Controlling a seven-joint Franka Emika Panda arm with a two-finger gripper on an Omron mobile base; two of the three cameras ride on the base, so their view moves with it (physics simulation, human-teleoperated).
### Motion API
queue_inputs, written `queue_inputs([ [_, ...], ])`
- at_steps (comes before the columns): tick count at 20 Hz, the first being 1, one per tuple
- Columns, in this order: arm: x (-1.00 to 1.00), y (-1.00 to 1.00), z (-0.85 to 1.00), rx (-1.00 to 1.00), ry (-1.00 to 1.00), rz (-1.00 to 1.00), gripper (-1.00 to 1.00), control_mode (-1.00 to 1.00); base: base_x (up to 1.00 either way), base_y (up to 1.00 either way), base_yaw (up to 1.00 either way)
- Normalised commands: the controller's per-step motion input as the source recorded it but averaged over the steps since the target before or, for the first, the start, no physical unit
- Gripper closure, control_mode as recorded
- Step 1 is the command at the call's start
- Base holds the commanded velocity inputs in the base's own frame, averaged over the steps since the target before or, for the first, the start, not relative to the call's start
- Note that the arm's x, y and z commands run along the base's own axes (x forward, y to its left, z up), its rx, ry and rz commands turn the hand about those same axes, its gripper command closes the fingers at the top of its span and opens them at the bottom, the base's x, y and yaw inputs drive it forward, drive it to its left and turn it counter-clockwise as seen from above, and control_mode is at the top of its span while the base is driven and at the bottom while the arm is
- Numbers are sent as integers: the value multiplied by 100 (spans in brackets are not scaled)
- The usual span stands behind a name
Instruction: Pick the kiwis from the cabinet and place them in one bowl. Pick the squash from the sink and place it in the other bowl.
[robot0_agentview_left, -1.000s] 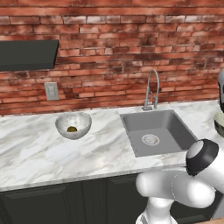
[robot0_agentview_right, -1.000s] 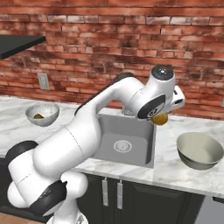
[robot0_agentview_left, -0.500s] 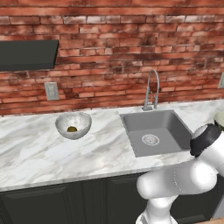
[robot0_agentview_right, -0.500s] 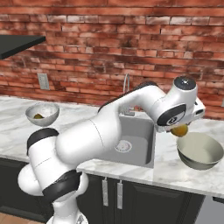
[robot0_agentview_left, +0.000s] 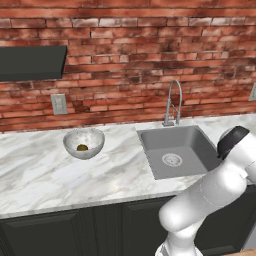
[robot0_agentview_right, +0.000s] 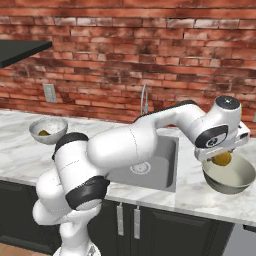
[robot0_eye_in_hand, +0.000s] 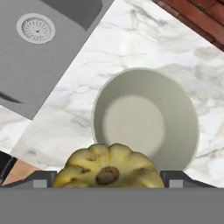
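1. Left base view: the white arm (robot0_agentview_left: 210, 195) bends up from the lower right, its dark elbow joint near the right edge; the hand itself passes out of frame there. To the arm's left lies the grey sink (robot0_agentview_left: 175, 150) with its round drain and the curved chrome tap (robot0_agentview_left: 173, 102) behind it. Farther left on the marble counter (robot0_agentview_left: 40, 175) stands the pale speckled bowl (robot0_agentview_left: 83, 142), with a small olive kiwi (robot0_agentview_left: 81, 147) inside. The dark cabinet (robot0_agentview_left: 31, 62) hangs on the brick wall, up and well to the left.

2. Right base view: the gripper (robot0_agentview_right: 222, 159) hangs just over the other bowl (robot0_agentview_right: 229, 176), clamped on the yellow squash (robot0_agentview_right: 222, 159), which sits above the bowl's hollow. The sink lies to the gripper's left, partly behind the arm. Far left, the speckled bowl holds a kiwi; whether a second one lies there I cannot tell.

3. Hand view: the ribbed yellow squash, with its brown stem scar, sits between the two dark finger tips (robot0_eye_in_hand: 41, 180), which press its sides. Straight ahead of it lies the other bowl's greyish inside, on the marble. The sink's drain (robot0_eye_in_hand: 36, 28) shows in the upper left corner, well apart from the bowl.
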Motion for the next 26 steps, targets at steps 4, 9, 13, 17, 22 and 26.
queue_inputs([
  [4,17,-29,-18,4,0,5,100,-100,0,0,0],
  [9,28,-3,-48,0,0,1,100,-100,0,0,0],
  [13,24,0,-55,-1,1,0,100,-100,0,0,0],
  [17,12,-15,-34,0,1,0,100,-100,0,0,0],
  [22,9,-6,-28,0,0,0,-100,-100,0,0,0],
  [26,14,0,-25,0,0,0,-100,-100,0,0,0],
])
